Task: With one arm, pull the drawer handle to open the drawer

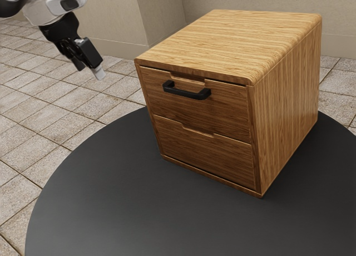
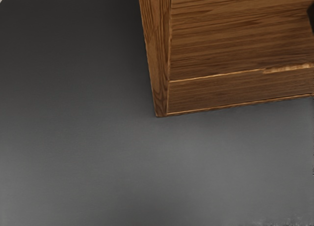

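A wooden cabinet (image 1: 233, 44) with two drawers stands on a round black table (image 1: 128, 200). The top drawer (image 1: 222, 108) carries a black bar handle (image 1: 186, 90) and sits flush with the cabinet front. My gripper (image 1: 90, 68) hangs in the air at the exterior view's upper left, well away from the handle and slightly above its height. Its fingers stand open with nothing between them. In the wrist view the cabinet's lower front corner (image 2: 157, 64) and both drawer fronts (image 2: 235, 39) appear ahead of the hand.
The lower drawer (image 1: 208, 147) has no handle and looks shut. Bare black tabletop (image 2: 98, 152) spreads in front of the cabinet. Tiled floor (image 1: 50, 111) and a beige wall (image 1: 117, 16) lie behind the table.
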Available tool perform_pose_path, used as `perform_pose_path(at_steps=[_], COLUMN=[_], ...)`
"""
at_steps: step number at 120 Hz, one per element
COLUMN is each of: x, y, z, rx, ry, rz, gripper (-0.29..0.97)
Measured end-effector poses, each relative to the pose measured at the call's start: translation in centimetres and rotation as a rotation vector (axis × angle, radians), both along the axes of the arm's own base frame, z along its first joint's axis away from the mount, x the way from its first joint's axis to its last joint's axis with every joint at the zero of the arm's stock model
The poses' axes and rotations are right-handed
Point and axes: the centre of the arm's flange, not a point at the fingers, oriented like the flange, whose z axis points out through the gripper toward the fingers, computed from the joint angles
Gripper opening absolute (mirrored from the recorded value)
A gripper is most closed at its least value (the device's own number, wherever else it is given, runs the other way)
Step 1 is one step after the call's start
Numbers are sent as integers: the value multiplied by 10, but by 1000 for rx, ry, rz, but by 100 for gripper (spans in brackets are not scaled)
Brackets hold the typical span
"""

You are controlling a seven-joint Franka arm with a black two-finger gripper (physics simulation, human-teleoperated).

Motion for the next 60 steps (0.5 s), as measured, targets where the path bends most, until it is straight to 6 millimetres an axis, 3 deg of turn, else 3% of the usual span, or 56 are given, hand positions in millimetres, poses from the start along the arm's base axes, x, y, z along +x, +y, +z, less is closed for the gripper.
perform_pose_path(at_steps=[20, 22, 30, 35, 42, 60], x=[1, -3, -38, -54, -62, -62], y=[1, 0, -13, -21, -29, -45], z=[1, 12, 88, 114, 127, 132], rx=[7, 15, 59, 73, 81, 84], ry=[-2, -25, -183, -240, -272, -290], rz=[-23, -25, -43, -59, -78, -121], gripper=[68, 68, 68, 68, 68, 68])
